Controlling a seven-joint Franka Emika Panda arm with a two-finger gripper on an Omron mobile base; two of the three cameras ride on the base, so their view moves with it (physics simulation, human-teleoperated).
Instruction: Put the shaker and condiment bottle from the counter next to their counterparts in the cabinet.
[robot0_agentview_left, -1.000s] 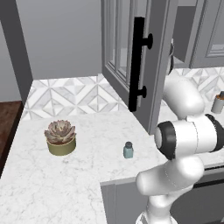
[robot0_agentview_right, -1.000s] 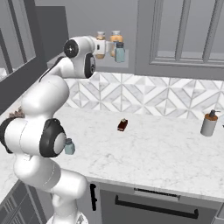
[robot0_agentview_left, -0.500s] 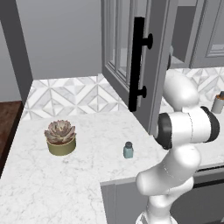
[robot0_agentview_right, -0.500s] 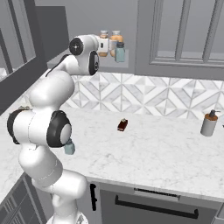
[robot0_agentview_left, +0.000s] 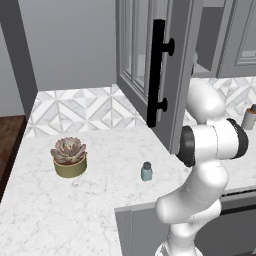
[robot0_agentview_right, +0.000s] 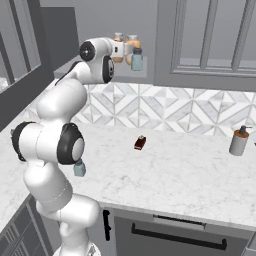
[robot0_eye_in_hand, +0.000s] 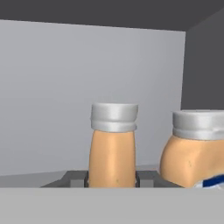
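My gripper (robot0_eye_in_hand: 112, 180) is shut on the orange condiment bottle (robot0_eye_in_hand: 113, 148), which stands upright with its pale cap up, inside the open cabinet (robot0_agentview_right: 142, 74). Right beside it stands a wider orange bottle (robot0_eye_in_hand: 194, 151) of the same kind. From the right base view the held condiment bottle (robot0_agentview_right: 118, 37) sits at shelf height in my gripper (robot0_agentview_right: 120, 49), next to that orange bottle (robot0_agentview_right: 132, 44) and a teal jar (robot0_agentview_right: 137, 59). The shaker (robot0_agentview_left: 146, 171) stands on the counter (robot0_agentview_left: 100, 200) near its front edge, seen too by my arm's base as the shaker (robot0_agentview_right: 79, 168).
The cabinet door (robot0_agentview_left: 159, 75) hangs open over the counter with its black bar handle. A potted succulent (robot0_agentview_left: 69, 157) sits to the left. A small brown object (robot0_agentview_right: 140, 143) lies mid-counter and a soap dispenser (robot0_agentview_right: 239, 141) stands at the right.
The arm has reached slightly further into the cabinet with the orange bottle still gripped. The shaker on the counter has not moved.
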